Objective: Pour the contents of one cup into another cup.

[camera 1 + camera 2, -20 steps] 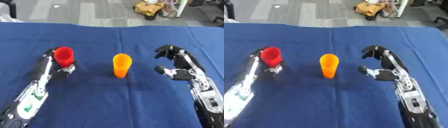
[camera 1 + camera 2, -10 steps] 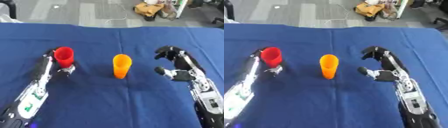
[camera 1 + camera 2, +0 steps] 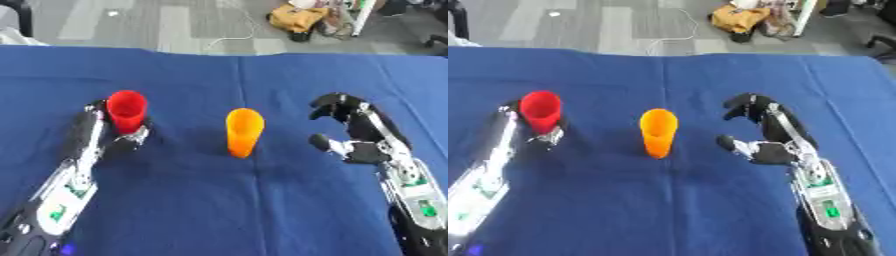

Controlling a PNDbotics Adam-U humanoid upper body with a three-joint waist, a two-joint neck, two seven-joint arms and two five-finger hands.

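Note:
A red cup [image 3: 127, 109] stands upright at the left of the blue table, with my left hand [image 3: 94, 134] curled round its lower part from the left and its thumb in front. An orange cup [image 3: 243, 131] stands upright in the middle, touched by nothing. My right hand [image 3: 367, 144] hovers to the right of the orange cup, a clear gap away. It is open, with fingers arched towards the cup and nothing between them. I cannot see what is inside either cup.
The blue cloth [image 3: 219, 210] covers the whole table. Beyond its far edge lies grey floor with a white cable [image 3: 229, 35] and a yellow bag [image 3: 297, 17].

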